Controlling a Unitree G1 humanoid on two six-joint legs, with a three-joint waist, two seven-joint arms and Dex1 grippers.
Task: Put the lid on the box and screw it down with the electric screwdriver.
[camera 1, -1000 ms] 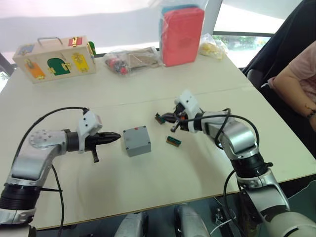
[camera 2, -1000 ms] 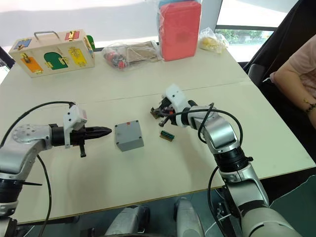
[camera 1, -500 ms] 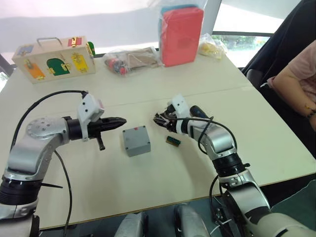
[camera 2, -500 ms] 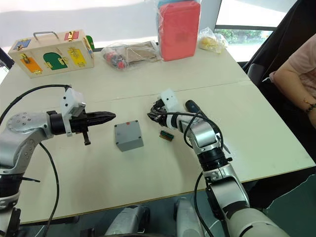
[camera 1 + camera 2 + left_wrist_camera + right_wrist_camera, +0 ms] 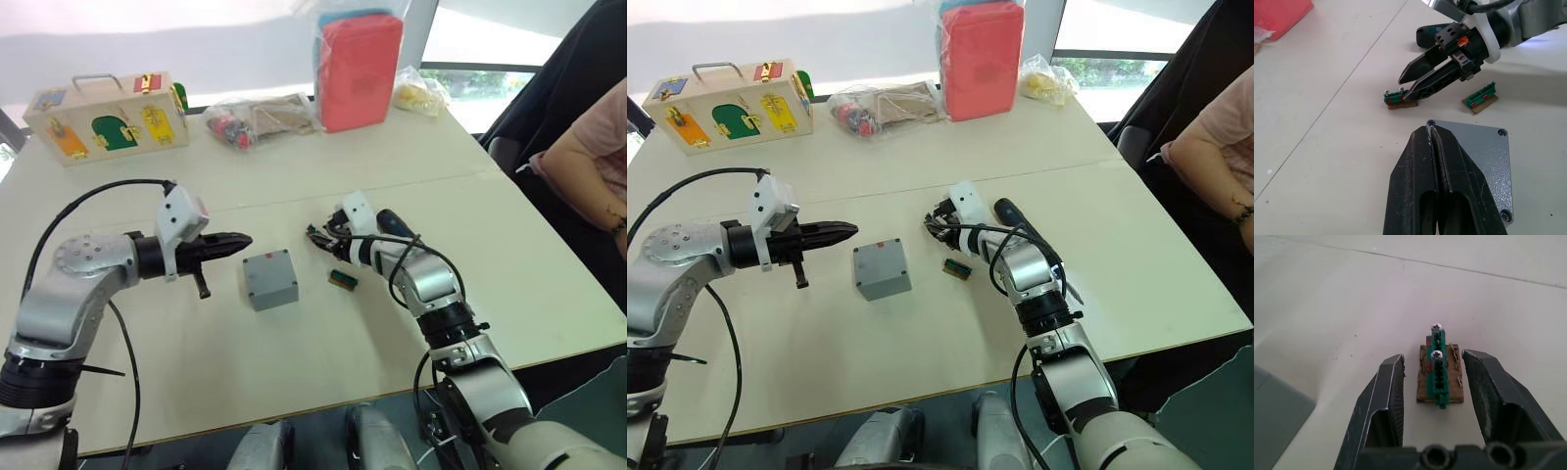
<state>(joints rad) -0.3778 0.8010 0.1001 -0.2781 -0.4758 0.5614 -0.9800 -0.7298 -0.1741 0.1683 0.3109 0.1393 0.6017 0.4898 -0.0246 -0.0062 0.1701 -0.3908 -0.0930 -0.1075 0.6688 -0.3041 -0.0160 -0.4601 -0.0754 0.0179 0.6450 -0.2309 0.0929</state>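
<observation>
A pale beige table (image 5: 294,392) fills the scene, with a seam running across it beyond the middle and a bright window behind. Along the far edge, from left to right, stand a wooden box with coloured latched doors (image 5: 108,116), a clear bag of small parts (image 5: 260,119), an upright red-pink case in a plastic bag (image 5: 361,69) and a small bag of yellow bits (image 5: 421,95).

The left gripper (image 5: 233,243) hovers over the left-centre of the table, its two black fingers pressed together with nothing between them, pointing right. Just beside its tips sits the box (image 5: 269,278), a small grey square with the lid (image 5: 1484,156) already resting flat on top, screws visible at the corners. The box lies near the table's centre, with open bare surface on its near side all the way to the table's front edge.

To the right of the box lie two small green terminal strips: one (image 5: 342,280) close by, another (image 5: 1439,369) a little farther away. The right gripper (image 5: 1433,382) has its fingers spread, one on each side of that farther strip without touching it. Just behind the right gripper lies the electric screwdriver (image 5: 392,222). A person's arm (image 5: 588,166) shows at the right edge.
</observation>
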